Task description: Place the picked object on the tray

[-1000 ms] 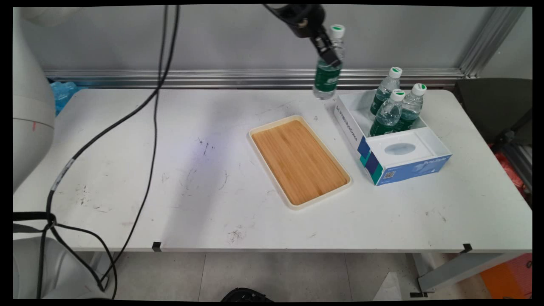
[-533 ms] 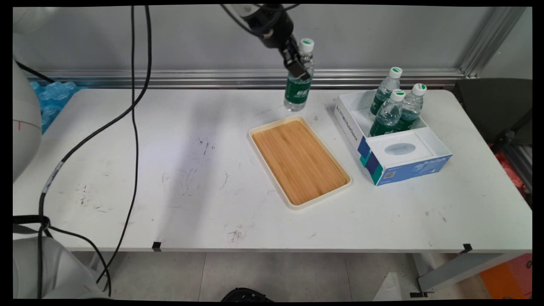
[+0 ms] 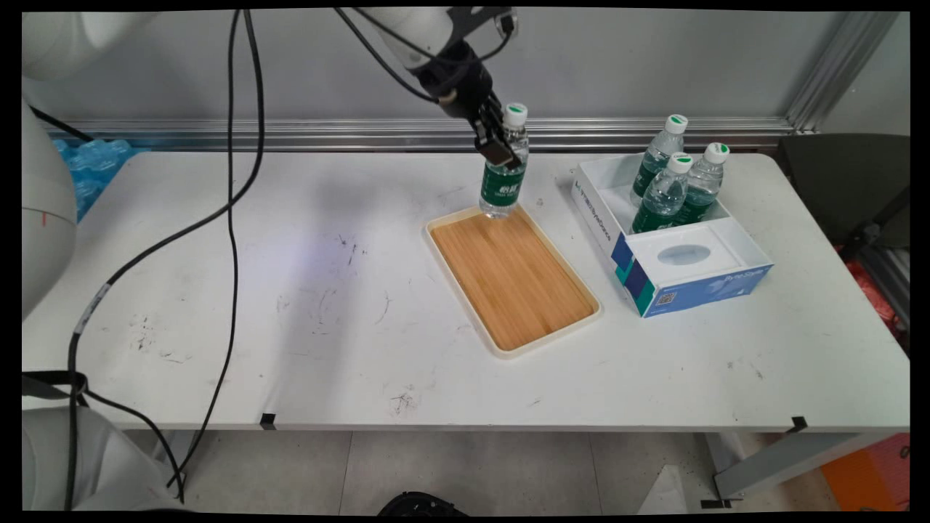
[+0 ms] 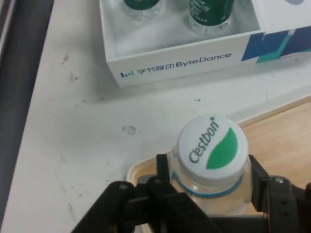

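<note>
My gripper (image 3: 501,149) is shut on a water bottle (image 3: 503,174) with a green label and a white cap. It holds the bottle upright, by its upper body, over the far corner of the wooden tray (image 3: 512,276). I cannot tell whether the bottle's base touches the tray. In the hand view the bottle's cap (image 4: 212,145) fills the space between my fingers (image 4: 163,167), with the tray's corner (image 4: 141,170) beneath it. The white and blue box (image 3: 668,240) stands to the right of the tray and holds three more bottles (image 3: 662,195).
The box (image 4: 180,63) reads ByteDance on its side in the hand view, close beyond the tray. Black cables (image 3: 232,218) hang over the table's left half. A metal rail (image 3: 290,134) runs along the wall behind the table. Blue plastic (image 3: 83,174) lies at the far left edge.
My gripper has carried the bottle left and down, from high beside the box to the tray's far corner.
</note>
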